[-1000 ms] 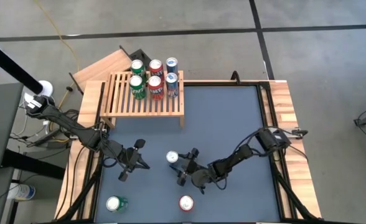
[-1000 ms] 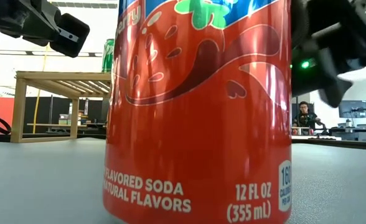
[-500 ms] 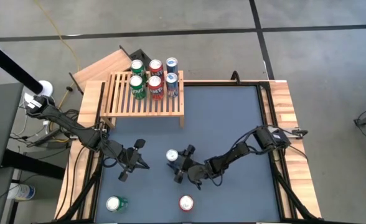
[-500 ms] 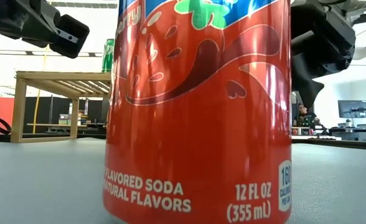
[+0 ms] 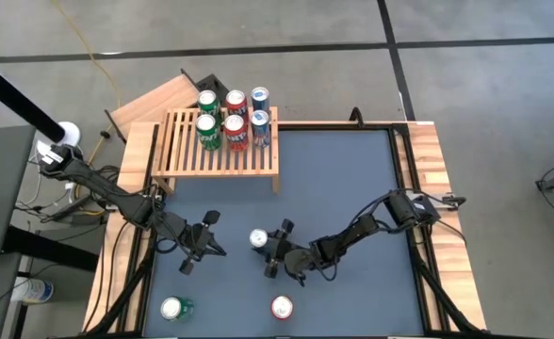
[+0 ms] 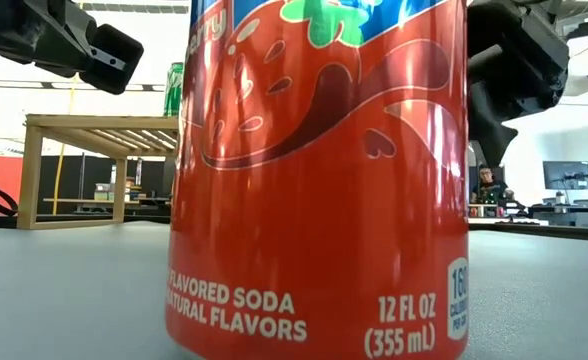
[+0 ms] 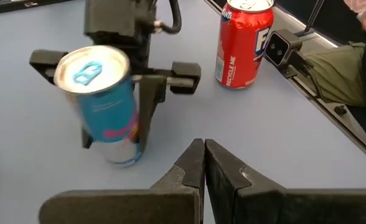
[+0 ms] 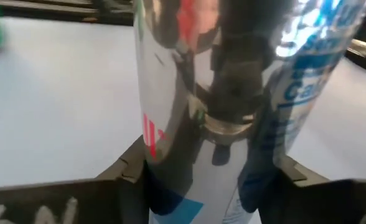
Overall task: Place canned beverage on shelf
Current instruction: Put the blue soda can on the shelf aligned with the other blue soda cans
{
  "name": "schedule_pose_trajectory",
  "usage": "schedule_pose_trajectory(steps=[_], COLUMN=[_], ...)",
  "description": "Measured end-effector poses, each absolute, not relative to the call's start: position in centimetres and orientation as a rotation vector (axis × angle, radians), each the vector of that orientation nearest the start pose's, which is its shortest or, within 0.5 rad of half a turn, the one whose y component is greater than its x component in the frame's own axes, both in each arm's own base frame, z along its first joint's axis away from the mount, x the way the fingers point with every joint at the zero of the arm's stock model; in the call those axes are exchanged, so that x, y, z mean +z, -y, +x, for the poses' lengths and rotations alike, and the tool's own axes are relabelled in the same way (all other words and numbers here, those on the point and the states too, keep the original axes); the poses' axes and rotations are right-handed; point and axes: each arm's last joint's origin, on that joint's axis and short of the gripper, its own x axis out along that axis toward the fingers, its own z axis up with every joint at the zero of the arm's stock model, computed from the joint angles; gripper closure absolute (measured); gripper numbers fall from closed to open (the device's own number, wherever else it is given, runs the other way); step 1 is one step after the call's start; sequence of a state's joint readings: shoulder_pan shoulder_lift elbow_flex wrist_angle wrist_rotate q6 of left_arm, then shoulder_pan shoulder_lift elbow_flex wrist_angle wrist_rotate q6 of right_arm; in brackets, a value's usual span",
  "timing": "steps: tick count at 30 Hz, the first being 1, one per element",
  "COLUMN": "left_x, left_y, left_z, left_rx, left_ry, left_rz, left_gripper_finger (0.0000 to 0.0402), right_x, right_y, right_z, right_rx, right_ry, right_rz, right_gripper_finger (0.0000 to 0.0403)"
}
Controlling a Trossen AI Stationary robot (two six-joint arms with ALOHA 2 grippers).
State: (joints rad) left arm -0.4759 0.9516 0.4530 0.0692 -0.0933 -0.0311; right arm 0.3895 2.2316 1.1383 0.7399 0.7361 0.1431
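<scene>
Right gripper (image 5: pixel 271 252) grasps blue can (image 5: pixel 258 239) (tilted), in front of shelf (image 5: pixel 222 143). Left gripper (image 5: pixel 200 243) beside can, fingers (image 7: pixel 198 163) pressed together, holding nothing.

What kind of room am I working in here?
Likely a robotics lab or workshop: bare concrete floor with a loose yellow cable, and desks with monitors where a person sits.

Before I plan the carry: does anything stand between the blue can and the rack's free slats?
Nothing visible does: bare mat lies between the blue can, in the right pincer, and the rack, whose near slats are empty.
</scene>
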Motion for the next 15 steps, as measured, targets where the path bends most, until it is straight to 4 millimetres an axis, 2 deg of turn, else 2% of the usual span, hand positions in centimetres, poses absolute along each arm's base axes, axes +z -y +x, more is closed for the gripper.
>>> schedule_pose_trajectory(steps=[3,8,11,15], left_x=[21.3,21.3,21.3,21.3], left_y=[8.8,8.8,8.8,8.8], left_z=[17.7,17.7,17.7,17.7], left_rx=[-0.368,-0.368,-0.368,-0.368], left_ry=[-0.433,-0.435,-0.435,-0.432], left_rz=[0.088,0.087,0.087,0.103], left_gripper_finger=[0.0401,0.0402,0.0401,0.0401], right_x=[10.3,15.2,17.8,21.6], right_y=[-15.1,-15.0,-13.3,-8.4], right_z=[40.5,39.6,38.0,35.9], right_rx=[-0.269,-0.082,0.025,0.140], right_ry=[-0.287,-0.267,-0.241,-0.169], right_rz=[-0.097,-0.161,-0.207,-0.197], right_gripper_finger=[0.0221,0.0208,0.0207,0.0209])
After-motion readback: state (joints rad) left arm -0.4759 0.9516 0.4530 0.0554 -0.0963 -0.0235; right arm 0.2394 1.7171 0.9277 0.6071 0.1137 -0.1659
